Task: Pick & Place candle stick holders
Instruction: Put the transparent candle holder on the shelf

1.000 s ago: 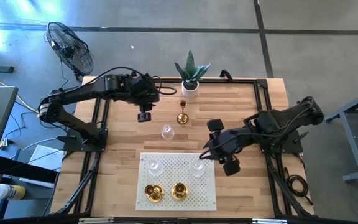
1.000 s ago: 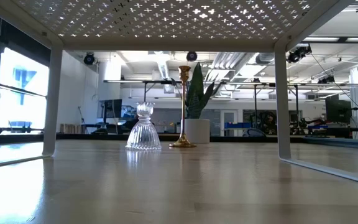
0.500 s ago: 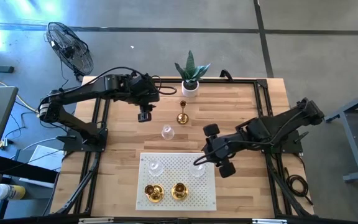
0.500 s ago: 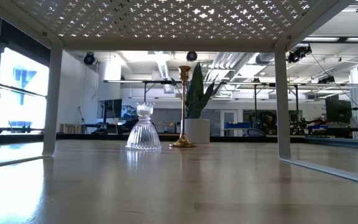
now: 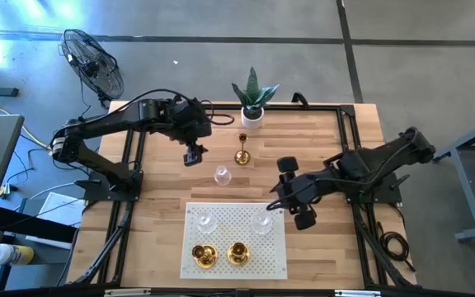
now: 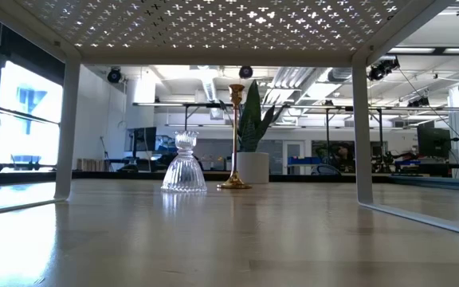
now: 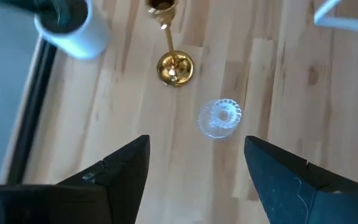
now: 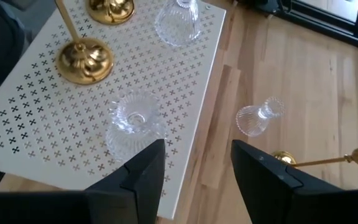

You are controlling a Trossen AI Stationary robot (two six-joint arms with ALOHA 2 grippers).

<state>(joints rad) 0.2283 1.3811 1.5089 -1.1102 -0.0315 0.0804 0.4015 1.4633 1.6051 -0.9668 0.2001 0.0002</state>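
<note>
With four holders on the white mat (image 5: 236, 239), two gold (image 5: 237, 253) and two glass (image 5: 262, 223), I count two left on the worktop (image 5: 320, 148): a glass one (image 5: 221, 174) and a tall gold one (image 5: 242, 154). My left gripper (image 5: 191, 156) hovers near those with fingers spread and empty; my right gripper (image 5: 297, 202) hangs by the mat's edge, fingers apart, holding nothing.

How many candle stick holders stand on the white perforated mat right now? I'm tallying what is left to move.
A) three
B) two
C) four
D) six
C: the high view shows two gold holders and two clear glass holders on the white perforated mat; one gold holder and one glass holder stand on the bare wood.
</note>
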